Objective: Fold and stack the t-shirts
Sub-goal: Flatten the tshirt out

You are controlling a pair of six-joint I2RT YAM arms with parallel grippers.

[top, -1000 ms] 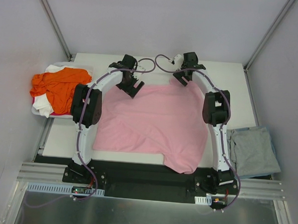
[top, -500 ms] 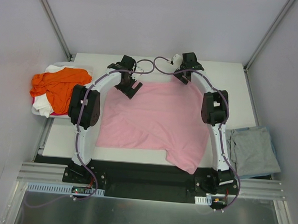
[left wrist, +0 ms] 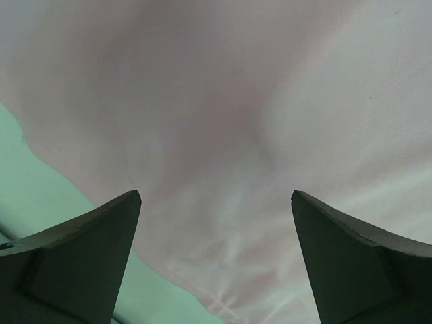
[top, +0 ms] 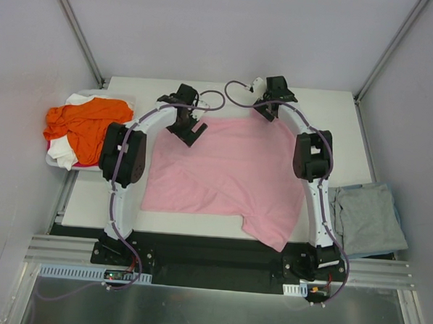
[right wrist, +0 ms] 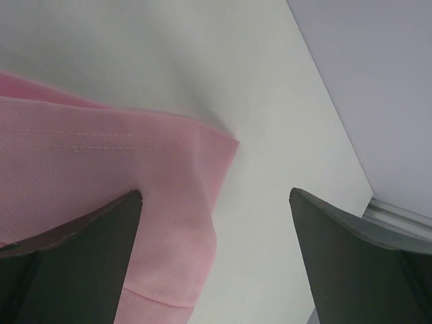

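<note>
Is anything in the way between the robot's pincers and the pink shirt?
No, nothing visible is. The left pincer hangs open right over the pink t-shirt, with only bare cloth under it. The right pincer is open at the shirt's far corner, half over cloth, half over the white table.

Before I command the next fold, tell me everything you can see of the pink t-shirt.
The pink t-shirt is soft, light pink knit cloth, spread mostly flat across the middle of the white table. A diagonal fold crosses its near-left part, and its near-right corner droops over the table's near edge. The right wrist view shows a stitched hem at the far-right corner. The open left gripper hangs over its far-left edge, the open right gripper over that far-right corner; neither grips it.
</note>
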